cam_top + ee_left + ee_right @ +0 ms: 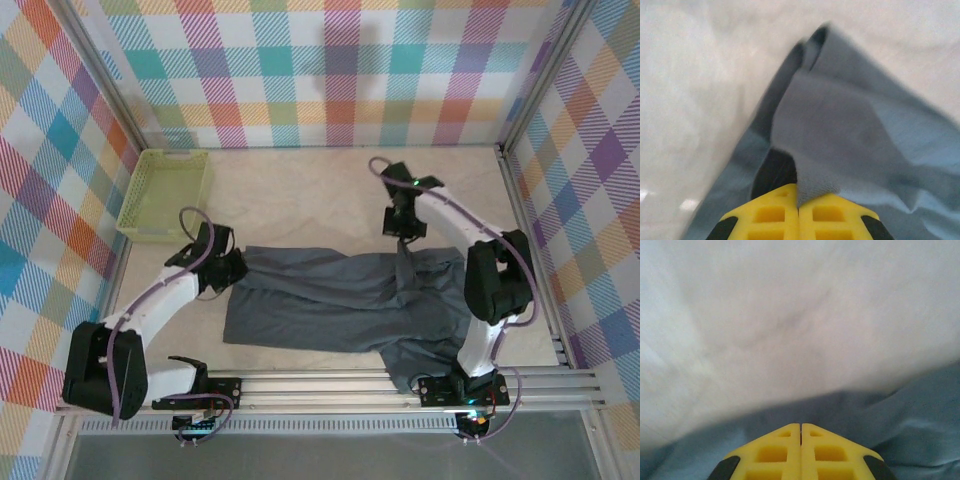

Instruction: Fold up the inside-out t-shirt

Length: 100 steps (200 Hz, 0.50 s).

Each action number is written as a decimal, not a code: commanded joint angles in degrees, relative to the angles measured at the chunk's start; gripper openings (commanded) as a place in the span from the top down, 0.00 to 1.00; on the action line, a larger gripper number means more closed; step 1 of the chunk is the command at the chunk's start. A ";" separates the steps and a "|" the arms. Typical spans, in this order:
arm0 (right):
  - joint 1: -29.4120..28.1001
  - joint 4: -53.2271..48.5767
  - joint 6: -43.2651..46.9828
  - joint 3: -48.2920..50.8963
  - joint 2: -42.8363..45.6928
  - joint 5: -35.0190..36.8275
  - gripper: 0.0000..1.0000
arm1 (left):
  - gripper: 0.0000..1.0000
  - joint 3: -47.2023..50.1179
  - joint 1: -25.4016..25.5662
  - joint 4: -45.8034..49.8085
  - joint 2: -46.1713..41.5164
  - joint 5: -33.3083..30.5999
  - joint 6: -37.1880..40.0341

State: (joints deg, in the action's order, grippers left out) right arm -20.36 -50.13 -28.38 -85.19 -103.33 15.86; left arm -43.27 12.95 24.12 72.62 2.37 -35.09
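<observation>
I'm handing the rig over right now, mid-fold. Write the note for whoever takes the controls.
Left claw: shut on the t-shirt at its left edge.
Right claw: shut, apparently pinching a raised peak at its far edge.
Shirt: rumpled across the table, near part reaching over the front rail; green basket far left, apart from it.
Done: both grips. Left to do: the folding itself.

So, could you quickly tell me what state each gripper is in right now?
Left gripper: closed, pinching the t-shirt edge.
Right gripper: closed, apparently on a raised fold of the t-shirt.
</observation>
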 commanded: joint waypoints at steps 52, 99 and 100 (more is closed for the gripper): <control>18.19 -6.68 -0.22 -38.67 -12.71 -14.12 1.00 | 1.00 -33.41 -7.61 -0.58 25.75 0.14 -0.81; 21.80 -8.42 -1.75 -61.26 -27.79 -20.24 1.00 | 1.00 -57.53 -9.55 6.08 46.61 7.36 1.85; 21.82 -8.42 -1.80 -61.51 -28.02 -20.33 1.00 | 1.00 -57.98 -9.54 6.27 46.98 7.42 1.95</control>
State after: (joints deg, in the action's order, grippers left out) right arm 1.19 -55.33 -28.69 -139.22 -125.64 0.84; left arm -92.01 3.99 24.71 112.29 6.09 -35.09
